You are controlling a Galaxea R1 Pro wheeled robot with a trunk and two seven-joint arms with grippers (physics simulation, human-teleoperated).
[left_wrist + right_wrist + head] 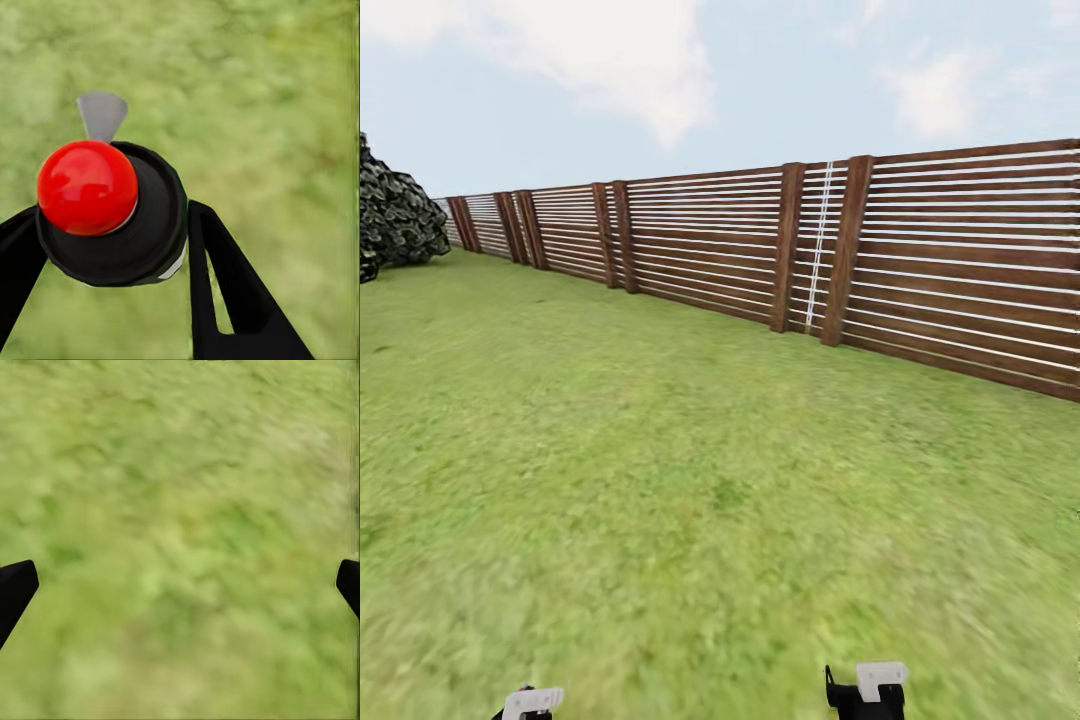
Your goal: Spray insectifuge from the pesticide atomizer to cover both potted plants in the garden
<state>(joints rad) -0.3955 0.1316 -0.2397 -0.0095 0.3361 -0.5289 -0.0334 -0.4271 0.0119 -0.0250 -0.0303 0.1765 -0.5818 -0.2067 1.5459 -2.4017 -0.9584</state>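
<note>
The left gripper (112,247) pinches the pesticide atomizer (112,214) around its black sprayer head, one finger (225,292) pressed on each side. A red ball sits on top, and the thin grey trigger (101,114) pokes out at 12 o'clock. The bottle looks small, light and stiff, maybe a bit slippery, so the neck seems a good spot to hold. The right gripper (180,585) is spread wide over the lawn (660,480). A wooden slat fence (760,250) runs from 10 to 3 o'clock.
</note>
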